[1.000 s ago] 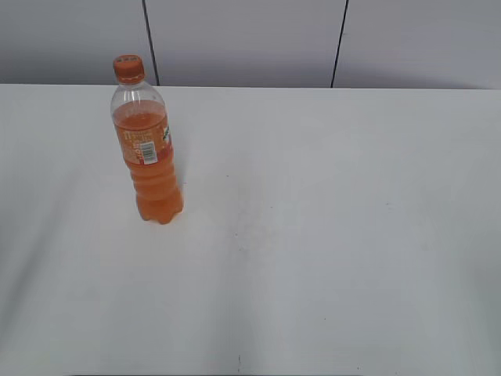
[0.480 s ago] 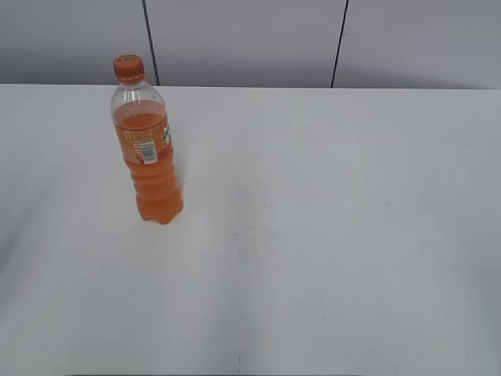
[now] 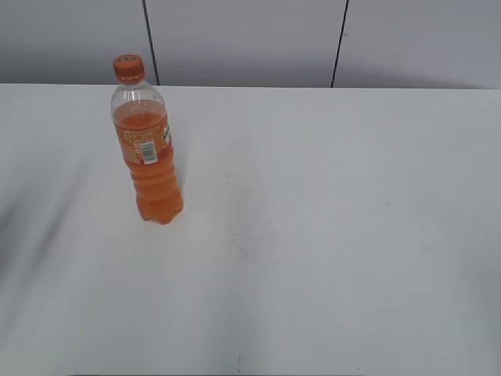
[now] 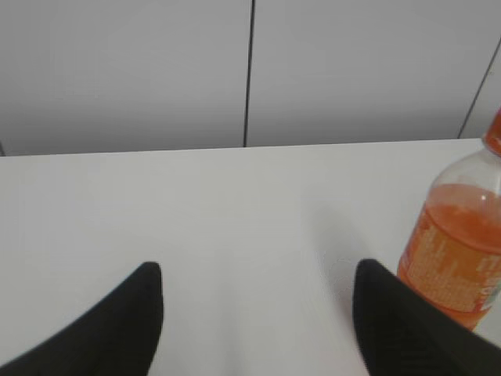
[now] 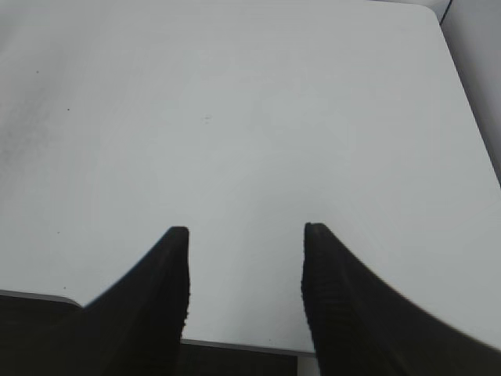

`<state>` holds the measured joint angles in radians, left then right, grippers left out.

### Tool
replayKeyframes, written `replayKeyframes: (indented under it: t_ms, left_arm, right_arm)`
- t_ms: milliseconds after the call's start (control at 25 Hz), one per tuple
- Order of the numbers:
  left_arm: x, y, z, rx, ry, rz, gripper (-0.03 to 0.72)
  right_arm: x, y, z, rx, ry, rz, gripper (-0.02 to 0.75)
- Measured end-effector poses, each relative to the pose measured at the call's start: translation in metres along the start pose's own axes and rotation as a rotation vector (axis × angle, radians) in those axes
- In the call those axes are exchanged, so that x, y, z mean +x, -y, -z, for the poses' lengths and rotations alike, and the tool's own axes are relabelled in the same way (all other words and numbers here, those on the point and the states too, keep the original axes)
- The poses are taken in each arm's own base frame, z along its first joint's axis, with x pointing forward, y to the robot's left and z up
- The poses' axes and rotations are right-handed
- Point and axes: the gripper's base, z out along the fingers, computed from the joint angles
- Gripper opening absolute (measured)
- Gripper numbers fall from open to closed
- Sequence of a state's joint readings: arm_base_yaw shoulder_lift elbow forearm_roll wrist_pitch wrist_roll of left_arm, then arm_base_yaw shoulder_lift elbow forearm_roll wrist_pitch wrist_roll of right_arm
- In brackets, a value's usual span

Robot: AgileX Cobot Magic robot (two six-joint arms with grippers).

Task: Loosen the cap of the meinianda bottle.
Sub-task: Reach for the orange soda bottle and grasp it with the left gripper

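Note:
The meinianda bottle point(image 3: 149, 157) stands upright on the white table at the far left, holding orange drink and wearing an orange label with a white barcode patch. Its orange cap point(image 3: 128, 69) sits on the neck. In the left wrist view the bottle point(image 4: 458, 258) is at the right edge, to the right of my open, empty left gripper point(image 4: 254, 274); the cap point(image 4: 494, 133) barely shows there. My right gripper point(image 5: 246, 233) is open and empty over bare table near its front edge. Neither gripper shows in the exterior view.
The white table point(image 3: 329, 219) runs back to a grey panelled wall point(image 3: 250, 39). The right wrist view shows the table's front edge point(image 5: 235, 345) and its right edge point(image 5: 477, 125).
A faint shadow has spread over the table's left side in the exterior view. The bottle has not moved.

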<state>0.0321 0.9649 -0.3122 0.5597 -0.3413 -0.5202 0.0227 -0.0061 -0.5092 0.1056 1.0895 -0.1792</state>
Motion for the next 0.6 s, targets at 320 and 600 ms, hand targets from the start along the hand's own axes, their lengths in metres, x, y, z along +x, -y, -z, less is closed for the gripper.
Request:
replayKeyframes:
  t_ms: [320, 600]
  left_arm:
    - [0.015, 0.026, -0.022, 0.380, 0.038, -0.280, 0.468]
    - [0.037, 0.013, -0.042, 0.666, 0.044, -0.198, 0.468]
  right_arm:
    - [0.000, 0.000, 0.000, 0.000, 0.000, 0.000, 0.357]
    - [0.000, 0.000, 0.000, 0.000, 0.000, 0.000, 0.357]
